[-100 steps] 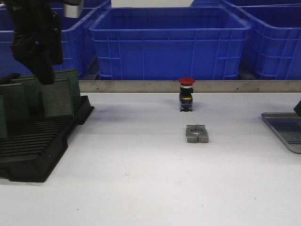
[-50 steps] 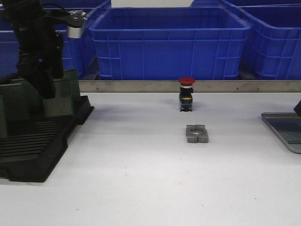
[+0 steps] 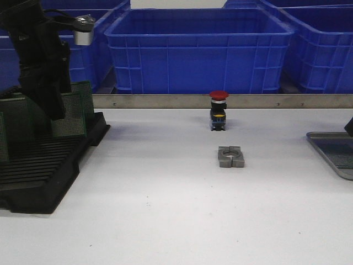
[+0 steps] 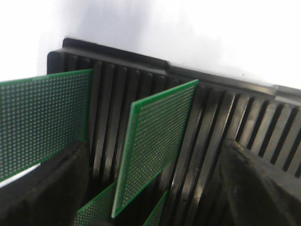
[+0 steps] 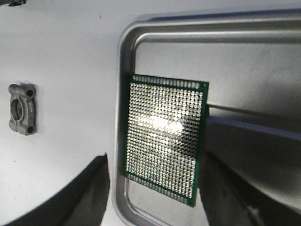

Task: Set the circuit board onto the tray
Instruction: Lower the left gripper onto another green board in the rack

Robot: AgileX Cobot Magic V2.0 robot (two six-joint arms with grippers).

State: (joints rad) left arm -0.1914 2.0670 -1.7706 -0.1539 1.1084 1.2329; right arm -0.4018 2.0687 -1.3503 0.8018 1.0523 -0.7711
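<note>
On the left side of the table sits a black rack (image 3: 44,165) with many thin slots. A few green circuit boards (image 3: 69,113) stand up in it. The left gripper (image 3: 54,107) hangs right over the rack, down among the boards. In the left wrist view its two dark fingers (image 4: 44,188) are spread wide apart, and one green board (image 4: 153,141) stands tilted in the gap between them — the fingers do not touch it, so the left gripper is open and holds nothing.

Far off on the right edge of the table lies the flat silver tray (image 3: 331,152). Only a part of it shows in the front view. In the right wrist view a green circuit board (image 5: 164,141) lies flat in the tray (image 5: 123,70), against the tray's rim. The right gripper (image 5: 155,207) is above the tray, with one dark finger on each side of the board. The fingers (image 5: 89,197) are spread wider than the board and are not pressing on it, so this gripper is open too.

In the middle of the table stands a small button (image 3: 218,110) with a red top. Just in front of it lies a little grey metal block (image 3: 230,156) with a round hole — it shows beside the tray in the right wrist view too (image 5: 22,108). Big blue bins (image 3: 198,49) stand in a row behind the table
</note>
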